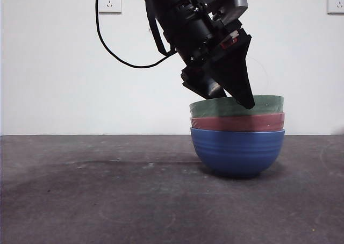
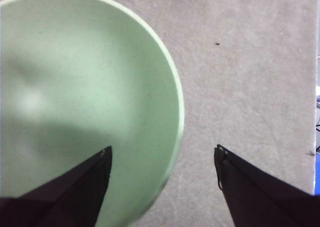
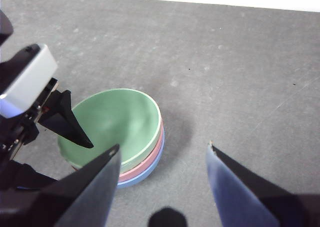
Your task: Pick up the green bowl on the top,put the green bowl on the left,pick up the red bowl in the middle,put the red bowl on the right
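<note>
the green bowl (image 1: 236, 106) sits on top of a stack of three, nested in the red bowl (image 1: 237, 122), which shows only as a salmon band above the blue bowl (image 1: 237, 151) at the bottom. the stack stands on the dark grey table (image 1: 97, 195), to the right of centre in the front view. no print or mark can be read on any bowl.

the left gripper (image 2: 163, 156) is at the green bowl, jaws spread apart and straddling its rim: one jaw tip is inside the bowl over the pale green inner wall, the other is outside over the bare table. whether either jaw touches the rim, i cannot tell. in the front view its black body comes down at a slant from the top, tip at the rim.

the right gripper (image 3: 163, 153) hangs above and off to one side of the stack, jaws spread, holding nothing.

two white wall sockets (image 1: 109, 1) sit on the wall behind; no lettering is legible on them. a black cable (image 1: 110, 49) loops down from the arm.
</note>
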Robot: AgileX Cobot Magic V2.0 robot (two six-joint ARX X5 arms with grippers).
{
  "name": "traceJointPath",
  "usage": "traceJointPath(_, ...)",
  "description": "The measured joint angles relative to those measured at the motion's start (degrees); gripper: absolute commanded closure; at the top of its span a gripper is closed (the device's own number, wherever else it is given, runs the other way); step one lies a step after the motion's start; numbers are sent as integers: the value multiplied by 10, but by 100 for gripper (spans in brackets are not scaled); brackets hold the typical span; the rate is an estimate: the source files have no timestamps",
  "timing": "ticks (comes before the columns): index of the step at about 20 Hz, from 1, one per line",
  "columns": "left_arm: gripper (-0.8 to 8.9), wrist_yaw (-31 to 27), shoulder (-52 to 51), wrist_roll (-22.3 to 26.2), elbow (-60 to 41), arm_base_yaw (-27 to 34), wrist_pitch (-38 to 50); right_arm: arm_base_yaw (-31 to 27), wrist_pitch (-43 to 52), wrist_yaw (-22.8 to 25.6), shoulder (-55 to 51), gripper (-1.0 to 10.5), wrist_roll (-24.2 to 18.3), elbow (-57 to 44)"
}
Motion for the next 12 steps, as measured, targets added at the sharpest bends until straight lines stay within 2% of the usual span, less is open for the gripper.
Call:
traceJointPath(2,651,0,0,9,0,0,4,0,0,0,0,664,0,0)
traceJointPath(4,804,0,0,16,0,0,6,0,0,0,0,665,0,0)
traceJointPath(5,826,0,0,21,0,0,6,0,0,0,0,666,0,0)
traceJointPath(12,822,2,0,45,9,-2,9,0,0,0,0,666,1,0)
